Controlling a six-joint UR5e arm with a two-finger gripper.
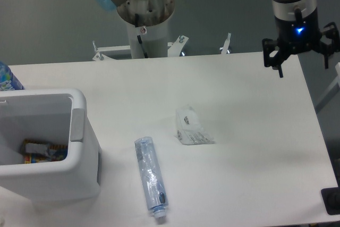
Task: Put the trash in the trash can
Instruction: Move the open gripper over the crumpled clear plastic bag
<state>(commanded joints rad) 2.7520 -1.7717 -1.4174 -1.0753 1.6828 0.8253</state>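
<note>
White and matte, the surface [249,147] fills most of the view, with a grey floor behind it and the arm's pedestal [143,22] standing at twelve o'clock just past the far edge.

At about eight o'clock sits the trash can [79,155], a boxy white bin with rounded corners, a thick rim and a grey tab on its right side. Some colourful scraps [42,151] lie inside at the bottom (too small to make out what they are).

Near six o'clock, right of the bin and apart from it, lies the crushed bottle [151,182], clear with a bluish tint, flat on its side, its neck pointing toward the near edge. Just up and to the right of it, close to the centre of the view, rests the crumpled wrapper [192,126], see-through with faint print; it does not touch the bottle.

Up at two o'clock the claw [302,57] hangs over the far right corner, well apart from both pieces of trash. Its black fingers [277,57] are spread wide with nothing between them, and a small blue light glows on the wrist above.

A blue-patterned object [6,78] shows at nine o'clock, cut off by the left edge of the view.
</note>
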